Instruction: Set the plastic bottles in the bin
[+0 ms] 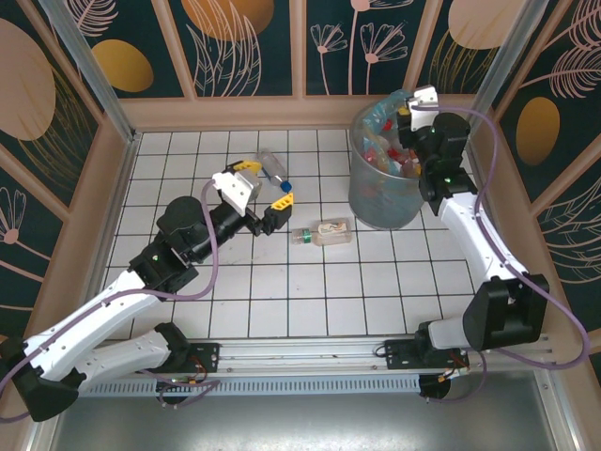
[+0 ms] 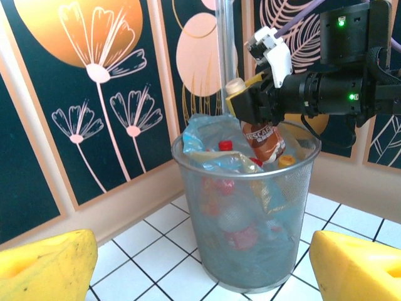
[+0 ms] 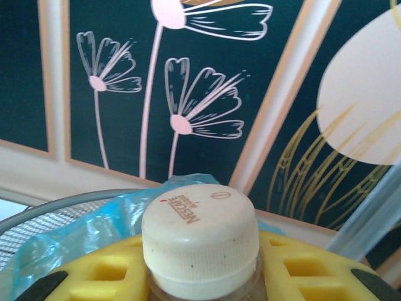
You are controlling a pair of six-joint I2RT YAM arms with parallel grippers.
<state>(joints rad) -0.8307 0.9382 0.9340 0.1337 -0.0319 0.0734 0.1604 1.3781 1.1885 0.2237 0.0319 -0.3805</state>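
The table [image 1: 310,291] is a white tiled square walled on three sides; the bin [image 1: 368,209] stands near its far right corner, a tall mesh basket lined with a pale blue bag [image 2: 207,128]. It is already heaped close to the rim with bottles, among them one with a red cap [image 2: 225,145] and one with an orange cap [image 2: 286,160]; little room is left, so anything added will likely settle on top of the pile.

My right gripper [image 2: 249,103] hangs over the bin's far rim, pinching a brown bottle [image 2: 263,139] by the neck just under its cream cap [image 3: 199,238], the body dangling above the heap. My left gripper [image 1: 264,185] is spread wide with nothing between its yellow fingers [image 2: 44,266]; it hovers over the middle of the table, pointing toward the bin.

Two bottles lie on the table; a clear bottle [image 1: 324,232] rests on its side just beside the foot of the bin, toward the table's middle; a blue-capped bottle [image 1: 269,162] lies toward the far edge, close by my left fingers.

I judge these bottles light, thin-walled and slick; the bodies would cave or squirt out under a squeeze; the neck below the cap is the stiff part and the safest hold, or else across the labelled waist, closing gently.
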